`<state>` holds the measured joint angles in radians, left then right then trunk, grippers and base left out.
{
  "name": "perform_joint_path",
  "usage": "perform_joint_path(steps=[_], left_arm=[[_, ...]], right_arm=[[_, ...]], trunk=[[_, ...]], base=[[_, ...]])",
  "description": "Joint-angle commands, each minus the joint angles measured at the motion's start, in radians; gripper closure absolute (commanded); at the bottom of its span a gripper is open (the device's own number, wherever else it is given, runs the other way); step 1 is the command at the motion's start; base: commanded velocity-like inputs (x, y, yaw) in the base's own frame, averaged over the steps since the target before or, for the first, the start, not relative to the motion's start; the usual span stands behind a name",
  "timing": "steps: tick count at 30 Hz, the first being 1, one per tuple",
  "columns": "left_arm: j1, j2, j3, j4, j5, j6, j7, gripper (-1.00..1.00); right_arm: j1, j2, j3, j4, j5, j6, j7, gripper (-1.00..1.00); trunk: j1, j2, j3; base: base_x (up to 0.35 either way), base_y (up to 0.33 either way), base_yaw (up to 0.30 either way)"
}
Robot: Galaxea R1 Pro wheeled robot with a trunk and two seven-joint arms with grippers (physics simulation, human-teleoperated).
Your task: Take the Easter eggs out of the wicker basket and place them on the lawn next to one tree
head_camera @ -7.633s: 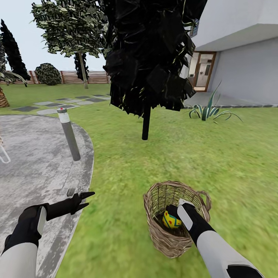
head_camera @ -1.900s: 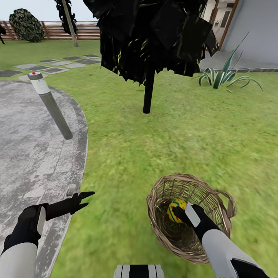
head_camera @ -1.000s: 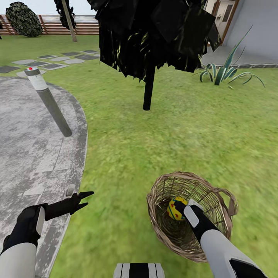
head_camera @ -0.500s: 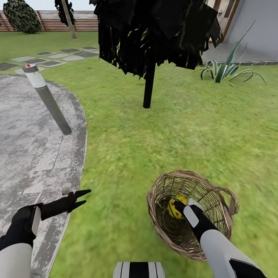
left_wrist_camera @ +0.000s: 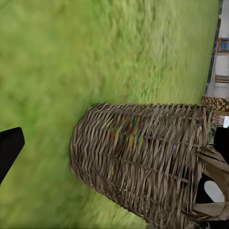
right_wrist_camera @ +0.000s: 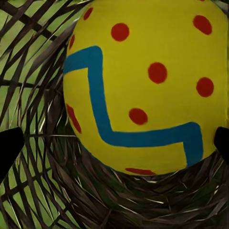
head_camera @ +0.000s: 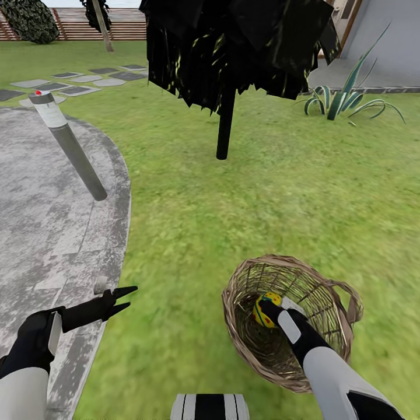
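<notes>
The basket (head_camera: 289, 321) sits on the lawn (head_camera: 262, 198) in the lower right of the head view, tilted a bit. The right gripper (head_camera: 268, 310) is reaching down inside it, right up against one egg (head_camera: 263, 308). In the right wrist view that egg (right_wrist_camera: 145, 83) sits between the two black fingertips at the frame edges, but I can't tell if they're actually clamped on it. The left gripper (head_camera: 123, 293) hangs at lower left over the edge of the grey paving (head_camera: 46, 198), fingers spread apart, holding nothing. The left wrist view shows the basket (left_wrist_camera: 138, 167) from the side, with colours of an egg (left_wrist_camera: 128, 134) showing through the weave. A black-leaved tree (head_camera: 224, 122) stands at top centre and a bollard (head_camera: 67, 146) at upper left.
</notes>
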<state>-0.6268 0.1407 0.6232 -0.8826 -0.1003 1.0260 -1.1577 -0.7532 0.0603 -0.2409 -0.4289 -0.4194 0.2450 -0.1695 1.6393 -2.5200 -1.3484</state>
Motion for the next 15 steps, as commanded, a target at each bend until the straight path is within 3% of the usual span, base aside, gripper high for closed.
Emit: perform_joint_path(steps=[1,15], left_arm=[[-0.001,-0.001,0.003,0.000,-0.010,0.007,-0.010,-1.00],[-0.001,-0.001,0.004,0.000,-0.010,0.006,-0.010,-1.00]], right_arm=[[0.000,-0.001,-0.001,-0.002,-0.011,0.004,-0.006,-1.00],[0.000,-0.007,-0.010,-0.005,-0.022,0.001,-0.007,-1.00]], trunk=[[0.000,0.000,-0.001],[0.000,0.000,-0.001]], base=[[0.000,0.000,0.000],[0.000,0.000,0.000]])
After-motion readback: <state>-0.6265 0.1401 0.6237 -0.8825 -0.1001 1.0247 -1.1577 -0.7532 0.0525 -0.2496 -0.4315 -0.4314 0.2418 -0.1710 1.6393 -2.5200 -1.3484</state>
